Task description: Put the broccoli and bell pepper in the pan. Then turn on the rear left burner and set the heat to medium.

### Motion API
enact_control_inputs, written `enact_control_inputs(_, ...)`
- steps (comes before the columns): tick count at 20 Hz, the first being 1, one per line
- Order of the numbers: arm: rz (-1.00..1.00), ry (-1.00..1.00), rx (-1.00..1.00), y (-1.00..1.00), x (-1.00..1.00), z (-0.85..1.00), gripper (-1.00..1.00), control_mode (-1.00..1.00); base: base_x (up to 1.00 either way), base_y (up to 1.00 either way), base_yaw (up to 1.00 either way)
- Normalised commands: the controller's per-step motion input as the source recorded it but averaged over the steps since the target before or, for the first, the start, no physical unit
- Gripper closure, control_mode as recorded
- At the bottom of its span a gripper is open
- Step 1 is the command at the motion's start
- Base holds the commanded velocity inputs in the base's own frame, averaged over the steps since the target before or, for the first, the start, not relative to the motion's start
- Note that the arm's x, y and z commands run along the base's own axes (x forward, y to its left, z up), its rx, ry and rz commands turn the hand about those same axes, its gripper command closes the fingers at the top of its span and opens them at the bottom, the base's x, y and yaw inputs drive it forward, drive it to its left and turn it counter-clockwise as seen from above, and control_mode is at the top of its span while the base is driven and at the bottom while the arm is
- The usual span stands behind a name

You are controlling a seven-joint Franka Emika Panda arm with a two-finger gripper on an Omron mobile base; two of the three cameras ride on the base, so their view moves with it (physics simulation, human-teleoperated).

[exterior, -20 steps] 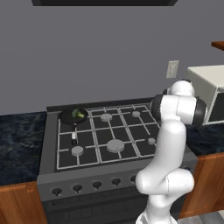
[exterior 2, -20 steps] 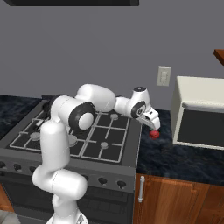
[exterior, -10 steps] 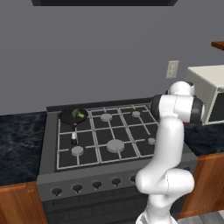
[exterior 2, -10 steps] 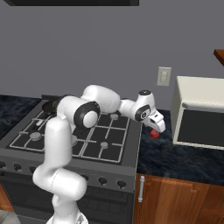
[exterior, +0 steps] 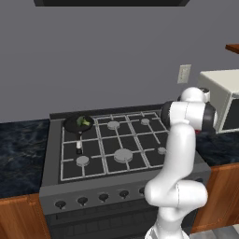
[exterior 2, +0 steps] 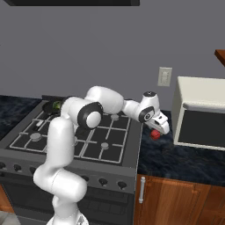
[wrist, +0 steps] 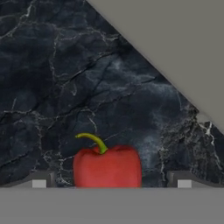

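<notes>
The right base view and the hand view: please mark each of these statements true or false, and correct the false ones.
1. The broccoli lies in the pan. True.
2. The pepper is already in the pan. False: it is at the end effector, above the dark counter to the right of the stove.
3. The pan sits at the rear left of the stove. True.
4. The pepper is green with a red stem. False: it is red with a green stem.
5. The end effector reaches over the middle of the stove. False: it is beyond the stove's right edge, near the microwave.
</notes>
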Motion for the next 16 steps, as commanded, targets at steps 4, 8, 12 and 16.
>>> enact_control_inputs(4,0.0,0.0,0.0,0.0,0.0,-0.31,-1.0,-1.0,0.0,0.0,0.0)
enact_control_inputs(8,0.0,0.0,0.0,0.0,0.0,-0.26,-1.0,-1.0,0.0,0.0,0.0)
enact_control_inputs(12,0.0,0.0,0.0,0.0,0.0,-0.18,-1.0,-1.0,0.0,0.0,0.0)
enact_control_inputs(16,0.0,0.01,0.0,0.0,0.0,-0.02,1.0,-1.0,0.0,0.0,0.0)
